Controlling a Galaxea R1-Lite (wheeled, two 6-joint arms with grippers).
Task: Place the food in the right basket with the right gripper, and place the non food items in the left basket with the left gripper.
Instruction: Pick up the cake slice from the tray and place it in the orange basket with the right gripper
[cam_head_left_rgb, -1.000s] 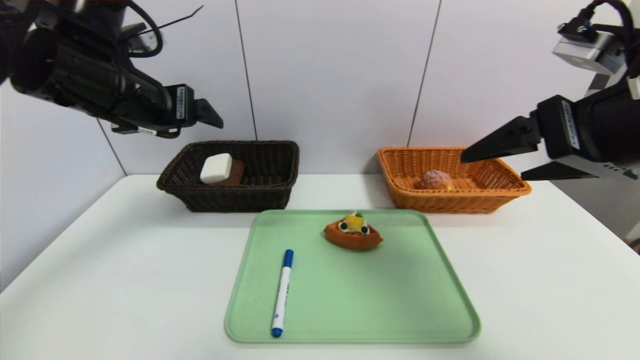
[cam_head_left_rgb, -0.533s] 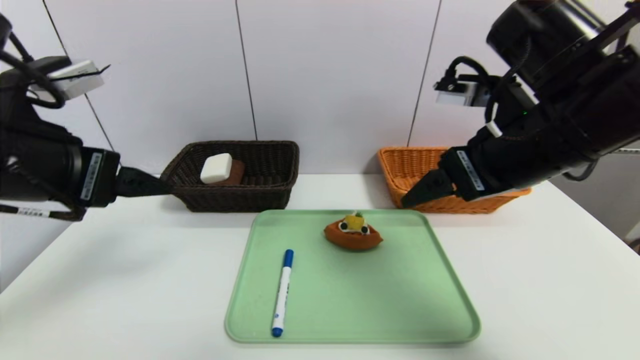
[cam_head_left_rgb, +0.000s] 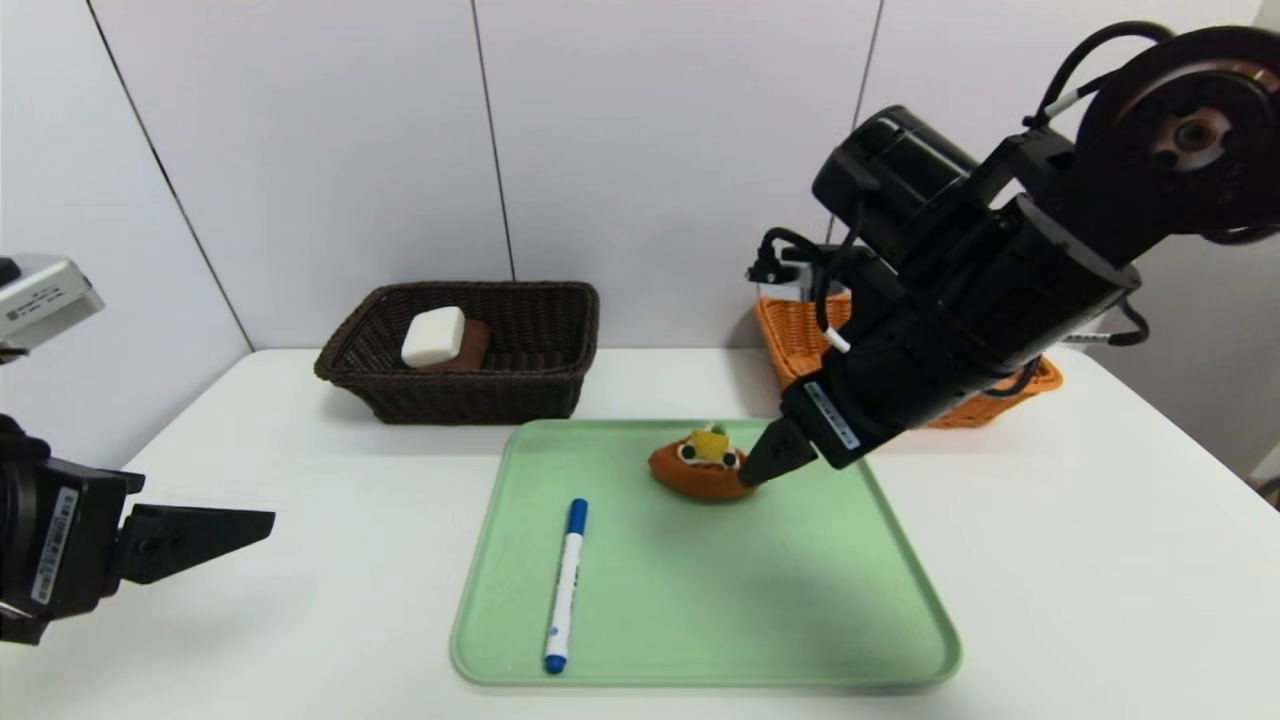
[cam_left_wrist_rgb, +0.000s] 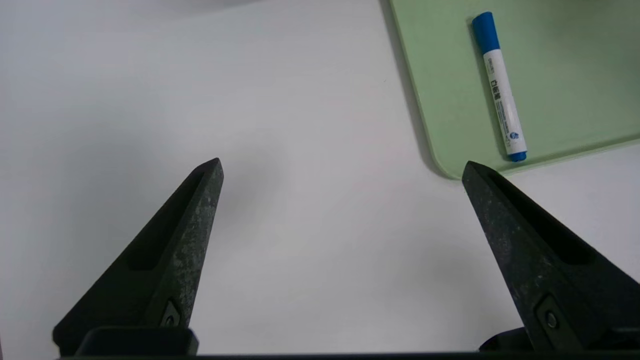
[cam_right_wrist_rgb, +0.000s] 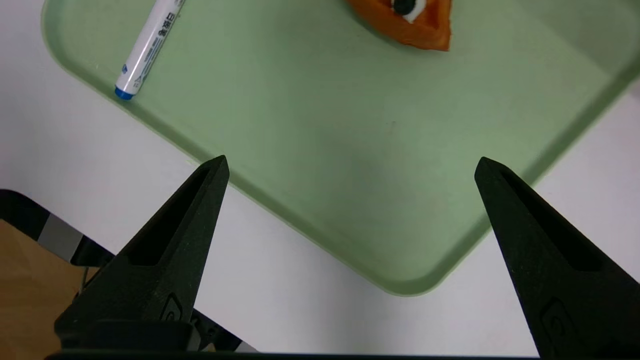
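Observation:
The orange boat-shaped tart (cam_head_left_rgb: 705, 468) (cam_right_wrist_rgb: 410, 20) sits on the green tray (cam_head_left_rgb: 700, 600). My right gripper (cam_head_left_rgb: 775, 462) (cam_right_wrist_rgb: 350, 165) hangs open just right of the tart, fingers wide over the tray's corner. The white marker with blue cap (cam_head_left_rgb: 565, 585) (cam_left_wrist_rgb: 500, 85) (cam_right_wrist_rgb: 150, 45) lies at the tray's left. My left gripper (cam_head_left_rgb: 230, 525) (cam_left_wrist_rgb: 342, 167) is open and empty, over the table left of the tray. The dark basket (cam_head_left_rgb: 460, 400) holds the white bar (cam_head_left_rgb: 433, 335) and brown towel (cam_head_left_rgb: 472, 345). The orange basket (cam_head_left_rgb: 785, 350) is mostly hidden by my right arm; the puff bun is hidden.
White table (cam_head_left_rgb: 300, 450) with a white panelled wall right behind both baskets. The table's front edge shows in the right wrist view, with floor (cam_right_wrist_rgb: 25, 280) beyond it. My right arm reaches across the front of the orange basket.
My right arm swung down from above the orange basket to the tart on the tray. My left arm moved from near the dark basket to over the table's left front.

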